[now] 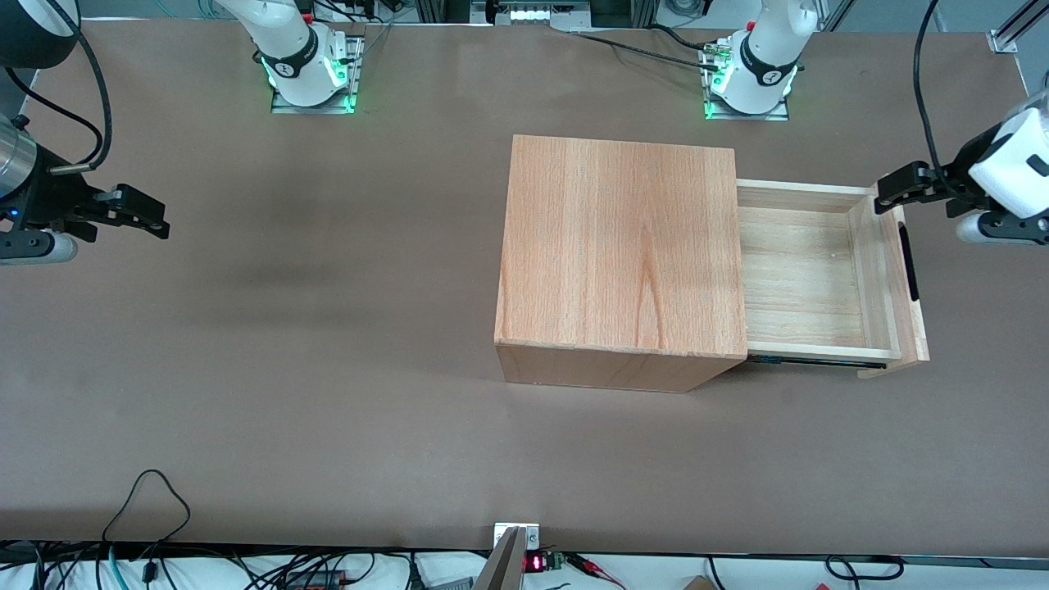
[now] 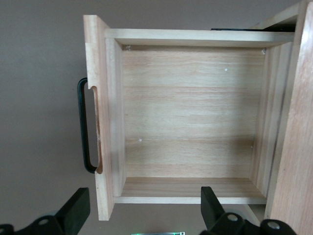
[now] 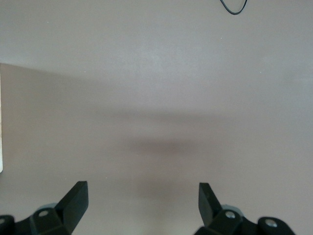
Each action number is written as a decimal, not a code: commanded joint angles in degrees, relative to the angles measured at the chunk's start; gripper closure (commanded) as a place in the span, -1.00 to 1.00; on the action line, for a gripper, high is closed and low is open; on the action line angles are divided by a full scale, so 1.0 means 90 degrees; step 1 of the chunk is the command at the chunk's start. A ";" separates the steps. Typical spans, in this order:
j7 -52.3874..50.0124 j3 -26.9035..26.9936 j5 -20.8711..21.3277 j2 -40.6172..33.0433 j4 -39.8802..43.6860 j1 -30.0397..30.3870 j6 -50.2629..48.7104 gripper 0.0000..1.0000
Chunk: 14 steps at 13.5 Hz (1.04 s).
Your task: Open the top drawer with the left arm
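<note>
Plainly, top drawer stands out; spread gripper hovers above, unlabelled.

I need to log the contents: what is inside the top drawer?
Nothing: the top drawer shows only its bare wood floor. The part under the cabinet is hidden. The open gripper hovers above it.

Even overhead light, soft shadow beside cabinet, sharp focus, no glare

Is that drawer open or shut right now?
Open: the drawer sticks out of the cabinet, bare floor showing. The open gripper hovers above its corner.
</note>
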 commanded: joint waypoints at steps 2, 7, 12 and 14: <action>-0.0021 -0.0021 0.0043 -0.0480 -0.0750 0.0111 0.0531 -1.00; 0.0067 -0.0021 0.0102 -0.0549 -0.0812 0.0100 0.0573 -1.00; -0.0021 -0.0031 0.0073 -0.0432 -0.0724 0.0042 0.0582 -1.00; 0.0066 -0.0041 0.0102 -0.0384 -0.0636 0.0033 0.0553 -1.00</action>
